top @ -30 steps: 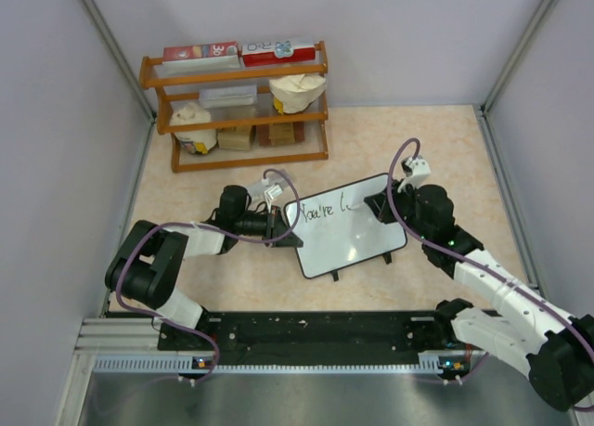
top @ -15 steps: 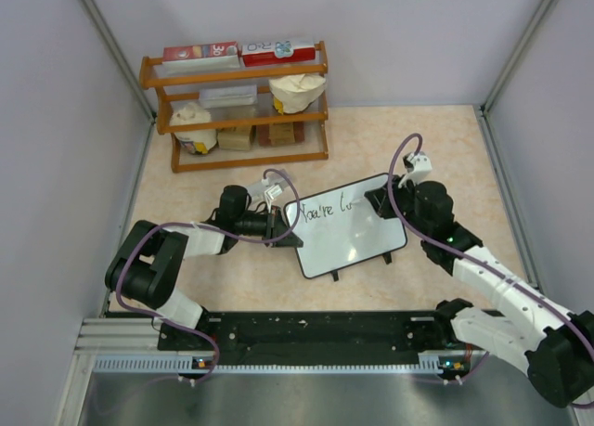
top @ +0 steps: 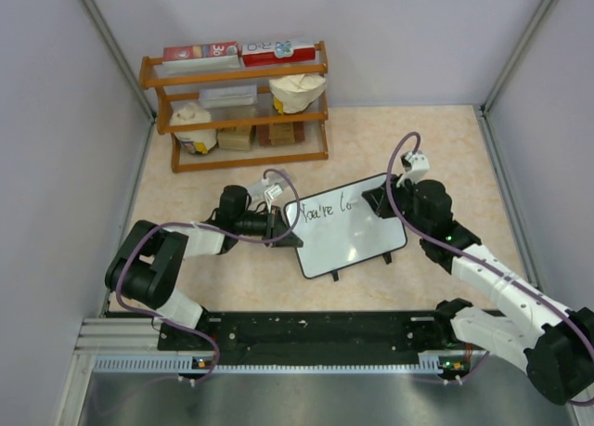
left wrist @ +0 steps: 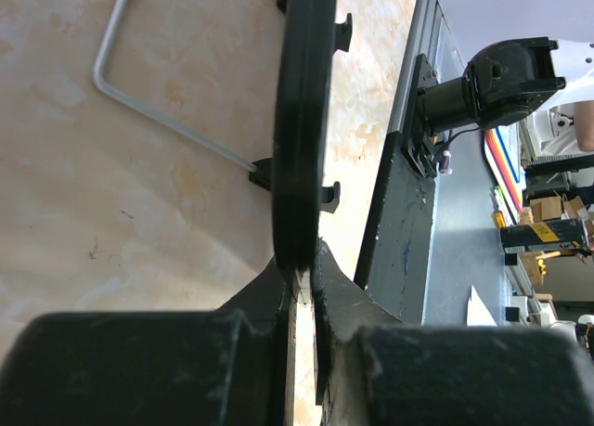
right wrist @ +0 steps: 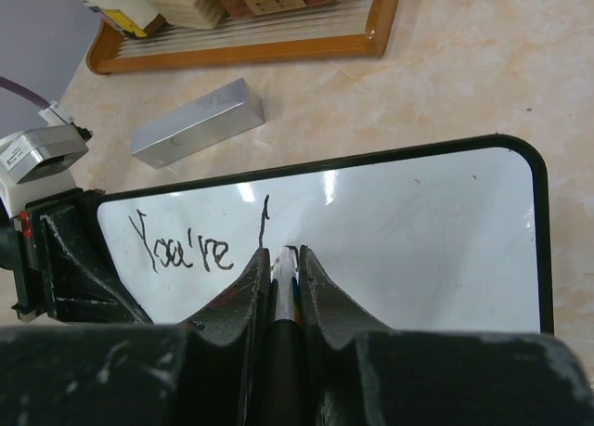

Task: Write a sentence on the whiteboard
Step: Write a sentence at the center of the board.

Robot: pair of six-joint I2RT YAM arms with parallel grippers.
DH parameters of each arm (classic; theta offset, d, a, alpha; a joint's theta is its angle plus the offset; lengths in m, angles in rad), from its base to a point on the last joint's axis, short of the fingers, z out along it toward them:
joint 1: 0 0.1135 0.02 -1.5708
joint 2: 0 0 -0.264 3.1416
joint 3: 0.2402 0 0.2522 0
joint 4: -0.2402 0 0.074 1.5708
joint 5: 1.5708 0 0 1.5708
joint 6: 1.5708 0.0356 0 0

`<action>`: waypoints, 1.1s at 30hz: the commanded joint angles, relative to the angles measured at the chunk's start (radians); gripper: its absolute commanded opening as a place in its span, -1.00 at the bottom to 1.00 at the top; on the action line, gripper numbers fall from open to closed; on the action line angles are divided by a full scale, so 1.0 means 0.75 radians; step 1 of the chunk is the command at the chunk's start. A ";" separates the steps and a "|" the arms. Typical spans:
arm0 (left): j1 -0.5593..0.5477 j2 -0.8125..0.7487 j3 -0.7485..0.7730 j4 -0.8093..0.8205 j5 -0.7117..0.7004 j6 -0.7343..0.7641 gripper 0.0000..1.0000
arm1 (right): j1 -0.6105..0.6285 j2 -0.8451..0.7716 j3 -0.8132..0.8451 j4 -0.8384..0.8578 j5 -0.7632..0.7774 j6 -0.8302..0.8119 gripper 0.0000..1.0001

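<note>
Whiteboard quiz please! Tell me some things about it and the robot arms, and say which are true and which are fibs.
1. The whiteboard is blank. False: the sentence starts with "You're".
2. The left end effector grips the whiteboard's edge. True.
3. The right end effector is empty. False: it holds a marker against the board.
4. A wooden rack stands behind the whiteboard. True.
</note>
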State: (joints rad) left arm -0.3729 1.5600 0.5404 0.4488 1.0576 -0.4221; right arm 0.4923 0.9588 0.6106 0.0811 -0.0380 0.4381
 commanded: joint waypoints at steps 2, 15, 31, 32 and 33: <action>-0.010 -0.004 -0.011 -0.011 0.009 0.051 -1.00 | -0.012 0.014 0.041 0.009 -0.031 -0.009 -1.00; -0.008 -0.012 -0.015 -0.013 0.005 0.049 -1.00 | -0.012 -0.133 0.045 0.029 0.012 0.003 -1.00; -0.008 -0.016 -0.019 -0.015 0.007 0.051 -1.00 | -0.035 -0.045 0.055 0.043 0.028 -0.009 -1.00; -0.008 -0.012 -0.017 -0.013 0.007 0.051 -1.00 | -0.035 -0.033 0.055 0.041 0.026 -0.013 -1.00; -0.008 -0.012 -0.017 -0.013 0.007 0.049 -1.00 | -0.035 -0.029 0.053 0.041 0.028 -0.014 -1.00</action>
State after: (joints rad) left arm -0.3729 1.5597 0.5404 0.4500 1.0580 -0.4202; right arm 0.4751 0.9237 0.6106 0.0669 -0.0235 0.4381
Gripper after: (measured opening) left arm 0.100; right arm 0.114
